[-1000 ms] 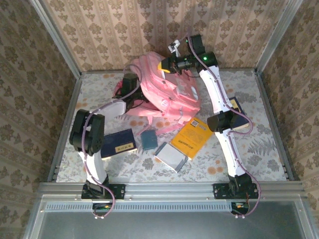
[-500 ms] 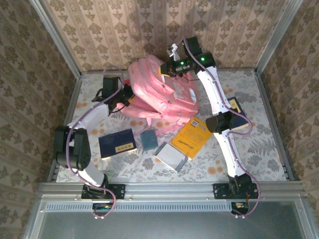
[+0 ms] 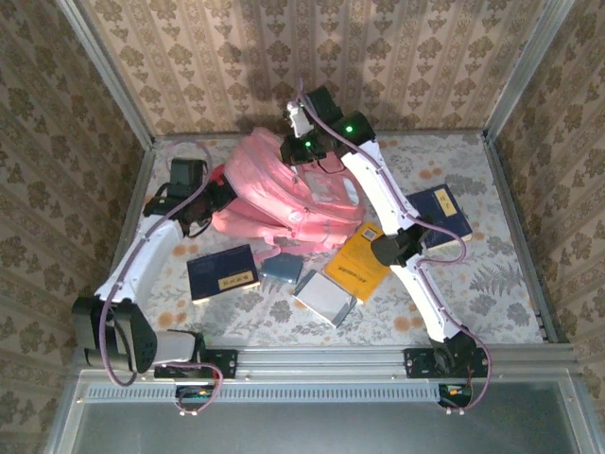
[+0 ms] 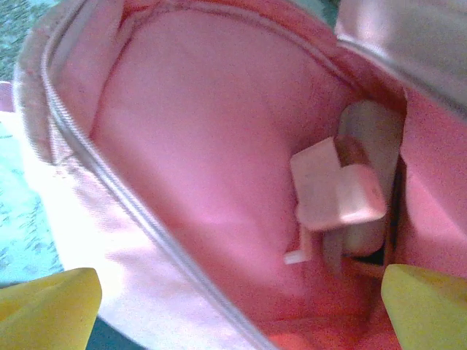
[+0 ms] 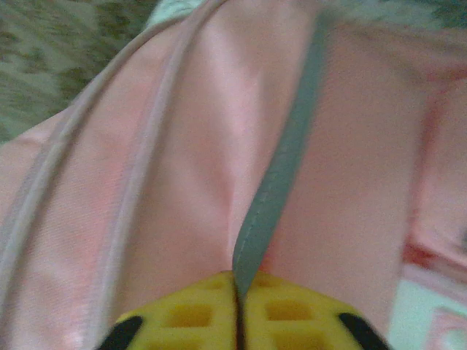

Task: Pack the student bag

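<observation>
The pink student bag (image 3: 284,194) lies on its side at the back of the table, its mouth facing left. My left gripper (image 3: 210,195) sits at that mouth, open. In the left wrist view its yellow fingertips (image 4: 51,306) stand far apart at the bottom corners, and my left gripper (image 4: 241,310) looks into the bag's pink lining (image 4: 197,131), where a pale boxy thing (image 4: 339,193) lies deep inside. My right gripper (image 3: 295,149) is at the bag's top. In the right wrist view, my right gripper (image 5: 238,281) is shut on a grey strip (image 5: 281,168) of the bag (image 5: 175,146).
In front of the bag lie a dark blue book with a yellow label (image 3: 223,272), a small teal notebook (image 3: 282,268), a grey notebook (image 3: 324,298) and an orange book (image 3: 362,262). Another blue book (image 3: 440,212) lies under the right arm. Metal rails border the table.
The right gripper has pulled the bag's top to the left and the bag has tipped over that way. The left arm has stretched out leftward, its gripper drawing back out of the bag to its mouth.
</observation>
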Tool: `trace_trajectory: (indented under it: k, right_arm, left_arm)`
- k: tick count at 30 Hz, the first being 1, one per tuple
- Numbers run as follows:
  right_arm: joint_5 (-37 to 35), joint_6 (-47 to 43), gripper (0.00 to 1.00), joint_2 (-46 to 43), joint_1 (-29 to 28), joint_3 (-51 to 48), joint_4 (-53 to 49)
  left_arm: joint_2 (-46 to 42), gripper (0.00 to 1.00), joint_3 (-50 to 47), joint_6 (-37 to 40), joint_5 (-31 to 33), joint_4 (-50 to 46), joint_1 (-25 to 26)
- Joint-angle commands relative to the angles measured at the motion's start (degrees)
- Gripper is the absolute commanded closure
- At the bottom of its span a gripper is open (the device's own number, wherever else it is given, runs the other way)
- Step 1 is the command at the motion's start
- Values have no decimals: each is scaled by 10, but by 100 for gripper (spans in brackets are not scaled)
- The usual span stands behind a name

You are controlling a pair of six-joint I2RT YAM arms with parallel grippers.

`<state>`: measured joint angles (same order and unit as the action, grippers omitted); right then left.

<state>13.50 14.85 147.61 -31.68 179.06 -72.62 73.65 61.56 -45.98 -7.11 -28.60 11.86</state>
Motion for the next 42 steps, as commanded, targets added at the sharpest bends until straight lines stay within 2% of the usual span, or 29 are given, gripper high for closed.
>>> trace_trajectory:
  k: [1, 4, 9, 13, 16, 21, 25, 31, 33, 39, 42]
  right_arm:
    - [-181, -33, 77, 32, 26, 33, -42]
    - [-195, -34, 67, 33, 23, 34, -43]
    - [-196, -42, 52, 6, 24, 34, -46]
    - [-225, -50, 50, -20, 31, 22, -61]
    - [-274, -58, 50, -41, 35, -2, -82]
    - [-344, -89, 49, -115, 34, -82, -78]
    - [-366, -105, 48, -180, 34, -161, -70]
    - [-407, -114, 45, -249, 21, -322, -84]
    - [-430, -113, 45, -281, 15, -403, -75]
    - [-430, -113, 43, -452, 12, -739, 118]
    - [-416, -116, 44, -527, 12, -859, 200]
  left_arm:
    - [-54, 0, -10, 25, 4, -22, -6]
    - [-59, 0, -14, 39, 8, -27, -9]
    - [-23, 0, -15, 51, -38, -19, -31]
    - [15, 0, -7, 52, -63, -12, -30]
    - [38, 0, -1, 52, -76, -1, -28]
    - [72, 0, 11, 50, -99, 8, -15]
    - [86, 0, 7, 40, -102, 23, 5]
    - [104, 0, -1, 27, -93, 36, 46]
    - [105, 0, -7, 26, -84, 42, 57]
    - [170, 0, 38, 35, -80, 38, 80]
    - [218, 0, 102, 53, -78, 28, 83]
